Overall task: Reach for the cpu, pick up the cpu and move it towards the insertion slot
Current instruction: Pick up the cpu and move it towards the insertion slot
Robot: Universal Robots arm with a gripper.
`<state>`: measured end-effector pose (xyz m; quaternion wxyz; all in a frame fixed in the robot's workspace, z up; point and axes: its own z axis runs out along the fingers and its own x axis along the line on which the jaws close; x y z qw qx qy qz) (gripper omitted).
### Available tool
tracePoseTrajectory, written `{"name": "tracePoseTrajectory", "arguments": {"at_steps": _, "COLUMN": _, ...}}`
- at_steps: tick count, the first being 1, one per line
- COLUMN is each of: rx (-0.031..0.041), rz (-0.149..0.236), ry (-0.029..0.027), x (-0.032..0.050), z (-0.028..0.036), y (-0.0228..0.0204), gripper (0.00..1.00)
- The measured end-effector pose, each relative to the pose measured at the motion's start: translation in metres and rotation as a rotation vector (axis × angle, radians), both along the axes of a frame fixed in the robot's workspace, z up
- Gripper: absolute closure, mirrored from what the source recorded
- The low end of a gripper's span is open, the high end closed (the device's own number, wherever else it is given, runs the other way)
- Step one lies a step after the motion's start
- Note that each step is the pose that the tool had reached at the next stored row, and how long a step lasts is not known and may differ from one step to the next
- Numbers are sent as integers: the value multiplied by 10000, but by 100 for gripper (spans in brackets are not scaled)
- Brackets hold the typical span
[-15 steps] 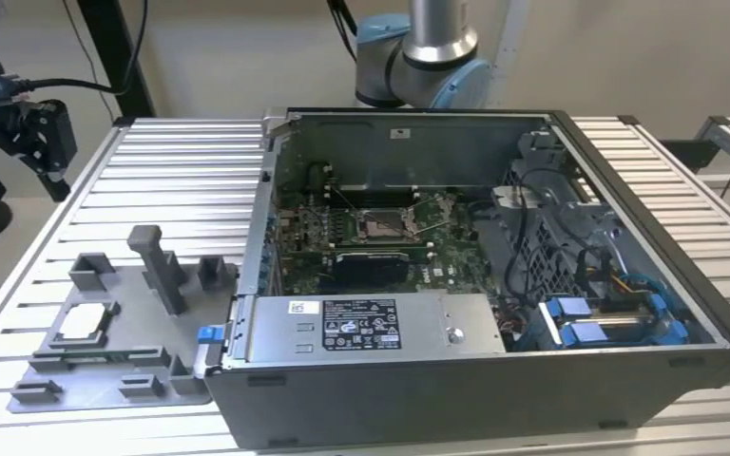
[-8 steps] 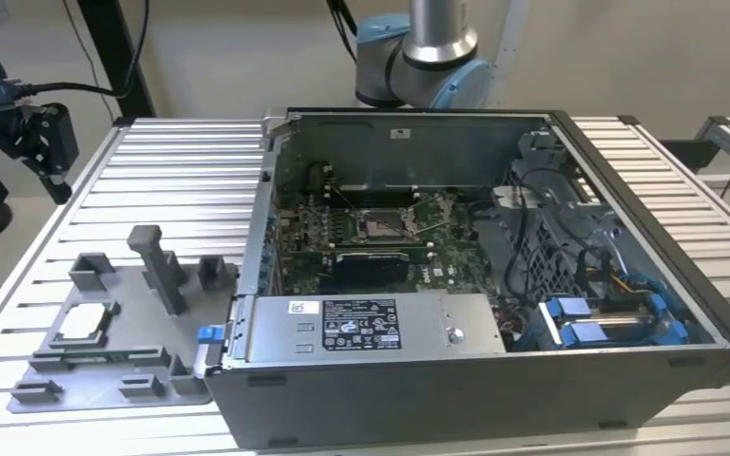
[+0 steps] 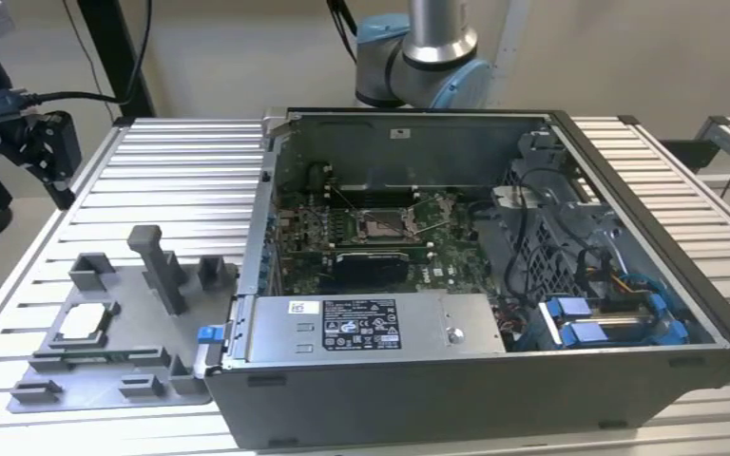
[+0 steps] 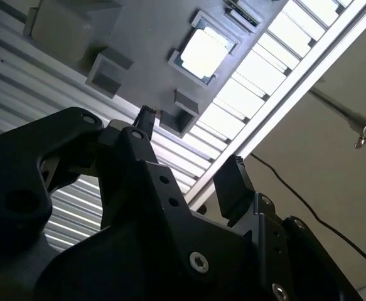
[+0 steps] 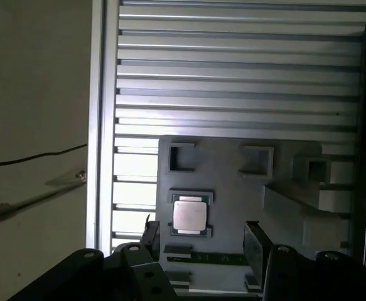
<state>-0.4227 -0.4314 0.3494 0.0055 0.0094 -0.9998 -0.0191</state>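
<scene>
Cpu [image 5: 189, 215]: lies flat, face up, in a square nest on the grey fixture plate [image 5: 226, 188].

End effector [image 5: 199, 224]: hovers above the plate, clear of the chip. Fingers spread, nothing between them. In the first wrist view the chip falls between the two fingertips [image 5: 250, 227], a shade nearer one than the other.

Step in hand, as I judge it: the reach.
- Centre the gap over the chip.
- Square the pads to two opposite edges.
- Descend straight, so that neither finger catches the raised lips of the nest.
- The chip is thin, so there is little edge to grip. Close on the edges rather than the face, and lift level.

Look of the chip: square, pale silver-white lid, glaring bright in the second wrist view [image 4: 203, 53], with a narrow dark border round it.

Surroundings: the plate sits on the slatted tabletop [image 3: 175, 161], on the exterior view's left of the open computer case [image 3: 467, 399]. The insertion slot [image 3: 382, 225] lies inside the case on the board, well apart from the cpu [image 3: 83, 323].
</scene>
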Motion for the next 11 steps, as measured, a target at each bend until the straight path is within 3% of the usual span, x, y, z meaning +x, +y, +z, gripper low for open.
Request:
{"name": "tracePoseTrajectory", "arguments": {"at_steps": 5, "rx": 2, "rz": 0, "ry": -2, "x": 0, "z": -32, "y": 0, "gripper": 0}}
{"name": "tracePoseTrajectory", "arguments": {"at_steps": 11, "rx": 0, "rz": -1, "ry": -1, "x": -2, "z": -138, "y": 0, "gripper": 0}}
